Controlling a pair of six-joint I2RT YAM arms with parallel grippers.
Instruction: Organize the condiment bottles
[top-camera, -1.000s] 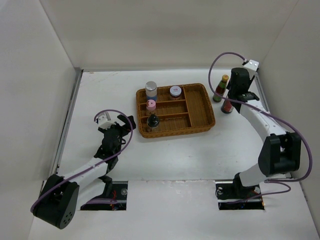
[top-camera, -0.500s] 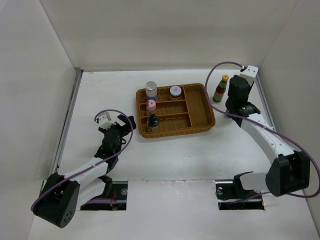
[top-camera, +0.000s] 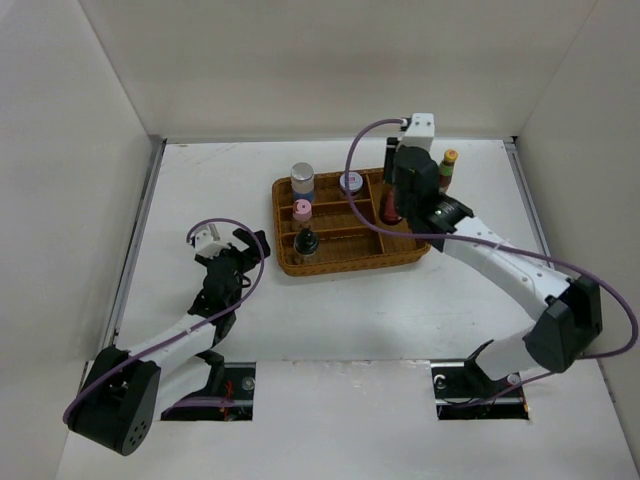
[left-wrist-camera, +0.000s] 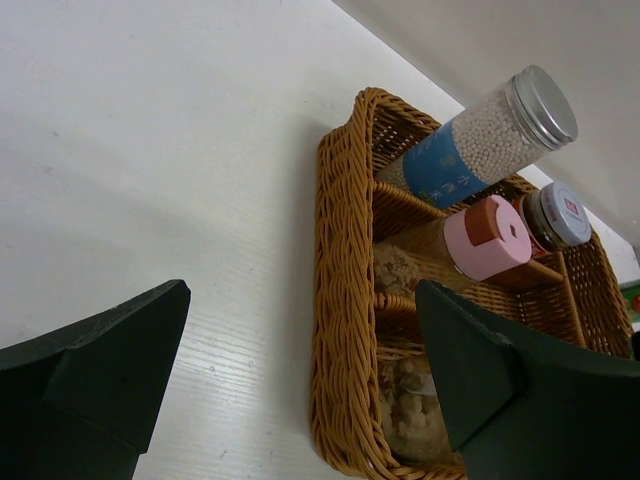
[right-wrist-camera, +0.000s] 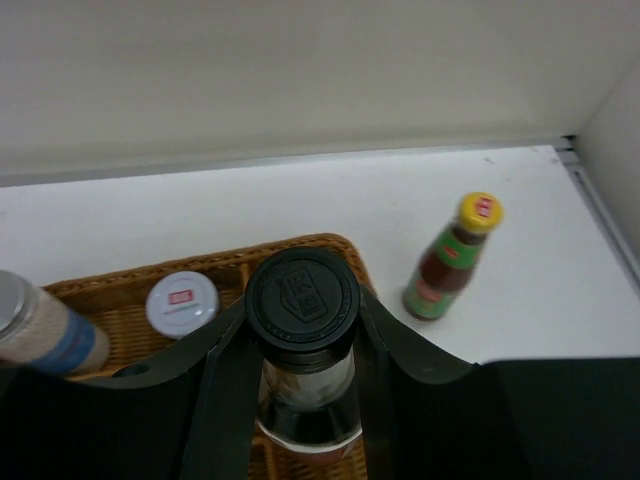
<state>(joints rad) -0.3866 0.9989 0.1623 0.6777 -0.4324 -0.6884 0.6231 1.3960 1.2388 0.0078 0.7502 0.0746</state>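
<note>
Brown wicker tray (left-wrist-camera: 336, 300), pink-capped bottle (left-wrist-camera: 485, 238), yellow-capped green bottle (right-wrist-camera: 450, 258), blue-labelled silver-capped bottle (left-wrist-camera: 470, 150).

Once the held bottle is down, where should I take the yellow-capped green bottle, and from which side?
Take the yellow-capped bottle at its narrow neck, just under the cap, coming down from above. It stands upright on the table, apart from the wicker tray, with open table around it, so a top approach looks unobstructed.
</note>
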